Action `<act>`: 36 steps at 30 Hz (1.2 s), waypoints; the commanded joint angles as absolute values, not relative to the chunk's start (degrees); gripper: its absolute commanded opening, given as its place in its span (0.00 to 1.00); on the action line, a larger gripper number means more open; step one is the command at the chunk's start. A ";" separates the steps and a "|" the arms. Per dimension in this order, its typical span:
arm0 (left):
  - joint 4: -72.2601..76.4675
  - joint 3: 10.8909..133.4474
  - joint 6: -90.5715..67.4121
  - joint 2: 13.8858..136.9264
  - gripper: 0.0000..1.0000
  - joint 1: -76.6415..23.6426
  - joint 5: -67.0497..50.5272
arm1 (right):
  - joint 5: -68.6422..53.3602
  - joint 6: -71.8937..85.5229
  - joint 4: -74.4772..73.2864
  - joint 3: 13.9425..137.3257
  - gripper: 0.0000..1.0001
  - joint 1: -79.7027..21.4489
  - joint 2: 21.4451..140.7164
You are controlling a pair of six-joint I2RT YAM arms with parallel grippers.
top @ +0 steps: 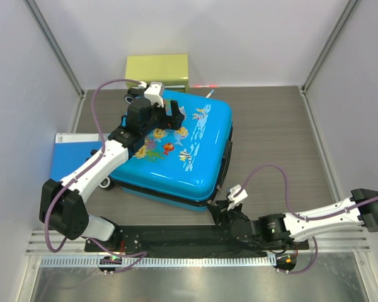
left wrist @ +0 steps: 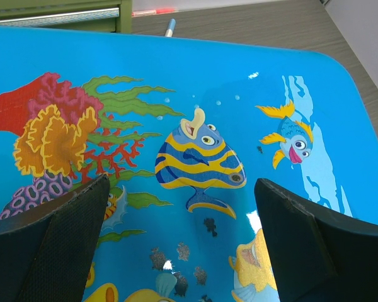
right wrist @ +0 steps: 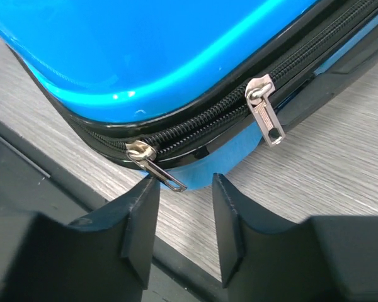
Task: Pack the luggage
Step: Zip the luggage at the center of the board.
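The luggage (top: 176,151), a bright-blue hard-shell suitcase with fish-and-coral print, lies closed and flat on the table. My left gripper (top: 164,113) is open and rests on or just above its far lid; in the left wrist view the printed lid (left wrist: 201,157) fills the space between the fingers (left wrist: 63,239). My right gripper (top: 223,207) is partly open and closing at the suitcase's near right corner. In the right wrist view two metal zipper pulls show on the black zipper: one (right wrist: 156,167) just ahead of my left finger (right wrist: 138,220), another (right wrist: 264,110) farther right.
A yellow-green box (top: 157,68) stands behind the suitcase. A flat plain blue folder (top: 69,154) lies at the left under my left arm. A pen (left wrist: 169,27) lies beyond the far edge. Walls enclose the table.
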State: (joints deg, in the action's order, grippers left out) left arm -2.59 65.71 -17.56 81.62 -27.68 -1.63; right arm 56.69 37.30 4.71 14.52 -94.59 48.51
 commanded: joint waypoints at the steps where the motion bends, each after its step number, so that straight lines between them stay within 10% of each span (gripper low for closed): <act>1: -21.36 61.88 -20.30 85.17 0.98 -27.86 -2.90 | 53.09 29.20 16.34 12.31 0.42 -91.67 46.32; 20: -21.44 62.05 -20.04 85.69 0.98 -27.86 -2.64 | 52.37 22.23 17.94 13.27 0.01 -91.76 44.04; 36: -22.24 62.05 -19.42 86.40 0.98 -27.95 -0.53 | 62.04 34.53 -3.39 11.07 0.01 -91.67 23.47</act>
State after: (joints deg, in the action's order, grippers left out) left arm -2.55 66.11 -17.52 82.15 -27.68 -1.04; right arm 50.54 30.30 -1.54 9.30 -92.44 26.92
